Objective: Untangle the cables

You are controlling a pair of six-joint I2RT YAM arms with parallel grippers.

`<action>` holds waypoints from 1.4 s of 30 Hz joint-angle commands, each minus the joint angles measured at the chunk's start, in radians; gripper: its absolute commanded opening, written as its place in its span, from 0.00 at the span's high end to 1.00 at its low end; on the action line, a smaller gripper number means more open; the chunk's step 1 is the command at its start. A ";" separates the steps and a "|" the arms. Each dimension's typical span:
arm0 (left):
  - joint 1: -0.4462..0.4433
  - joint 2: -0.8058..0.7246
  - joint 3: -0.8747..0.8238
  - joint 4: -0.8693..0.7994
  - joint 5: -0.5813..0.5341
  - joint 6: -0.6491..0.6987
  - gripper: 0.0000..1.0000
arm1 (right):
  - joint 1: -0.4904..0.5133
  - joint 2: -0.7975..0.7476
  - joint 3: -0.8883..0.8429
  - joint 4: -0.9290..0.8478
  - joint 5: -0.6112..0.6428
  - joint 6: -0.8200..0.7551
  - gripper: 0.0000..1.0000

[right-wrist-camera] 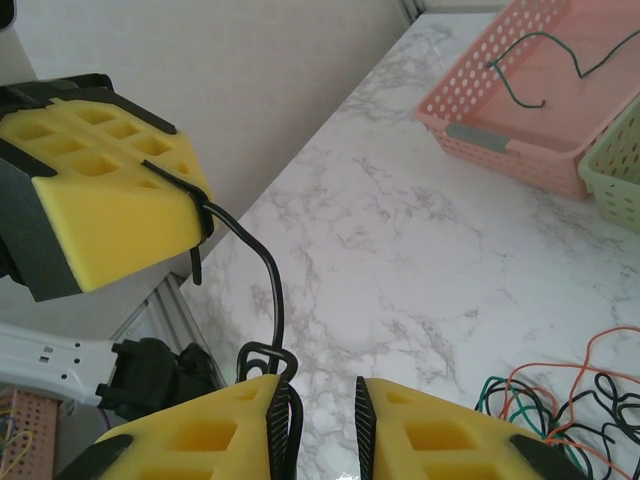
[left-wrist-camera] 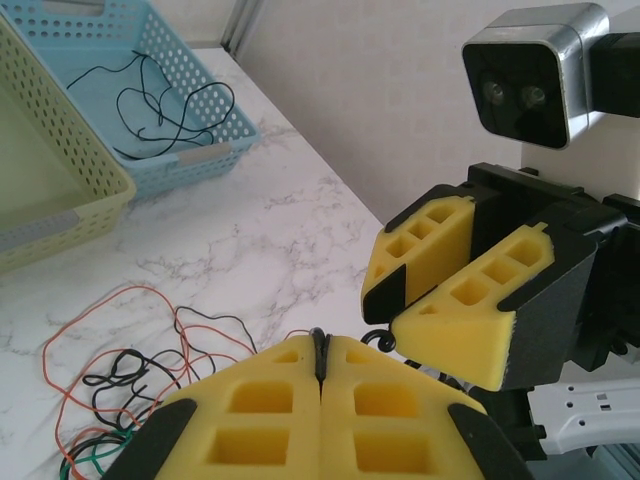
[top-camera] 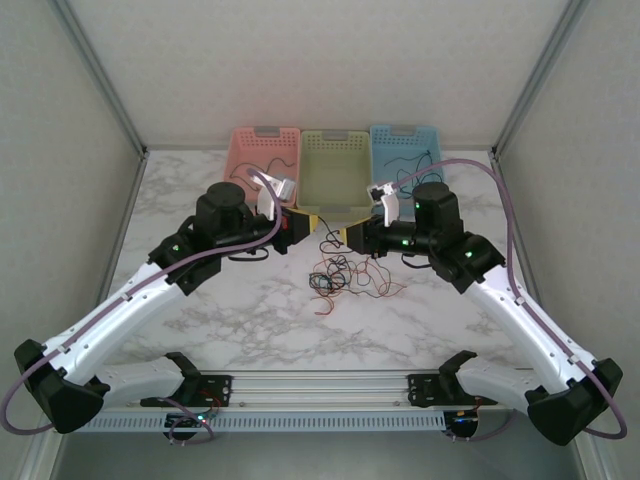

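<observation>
Sprawling thin cables [top-camera: 342,276] loop over marble tabletop [top-camera: 250,320].

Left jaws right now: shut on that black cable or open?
Shut. The left gripper's yellow pads meet, with the black cable pinched in the seam between them.

The table [top-camera: 200,310] has a white, marble-patterned top. Along its far edge three baskets stand side by side, touching: a pink basket [top-camera: 238,160] on the left, a green basket [top-camera: 335,172] in the middle and a blue basket [top-camera: 432,150] on the right. Near the middle, in front of the green basket, a loose tangle of black, red-orange and green cables [top-camera: 340,275] lies on the bare top.
</observation>
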 commanded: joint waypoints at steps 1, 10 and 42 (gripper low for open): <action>-0.008 -0.020 -0.005 -0.003 0.013 0.005 1.00 | 0.009 0.008 -0.001 0.021 -0.044 -0.002 0.73; -0.008 -0.013 -0.007 -0.007 0.001 0.006 1.00 | 0.008 -0.002 -0.013 0.034 -0.086 0.000 0.70; -0.008 -0.049 -0.037 -0.001 -0.084 0.020 1.00 | 0.009 -0.028 -0.074 -0.006 -0.093 -0.012 0.64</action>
